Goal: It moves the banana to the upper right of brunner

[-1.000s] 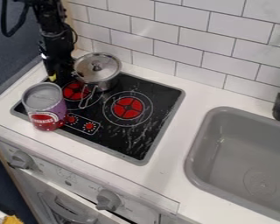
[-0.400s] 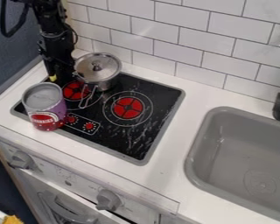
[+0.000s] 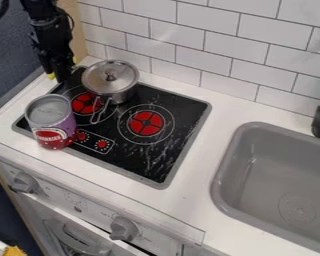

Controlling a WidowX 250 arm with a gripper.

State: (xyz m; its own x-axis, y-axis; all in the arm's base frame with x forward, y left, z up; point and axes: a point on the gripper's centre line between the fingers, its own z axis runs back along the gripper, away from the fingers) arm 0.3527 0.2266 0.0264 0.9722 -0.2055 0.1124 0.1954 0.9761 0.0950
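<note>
Pretty sure those yellow bits are the slim yellow plastic-looking banana [image 3: 52, 76] by the black, hard-bodied gripper [image 3: 59, 76] at far left (can't tell if it's gripped, tbh), probably light, stiff and slippery, so I'd pinch its middle crosswise.

The single fixed camera looks slantwise down at the stove [image 3: 179, 145] and sink [image 3: 226, 187] from close above.
</note>
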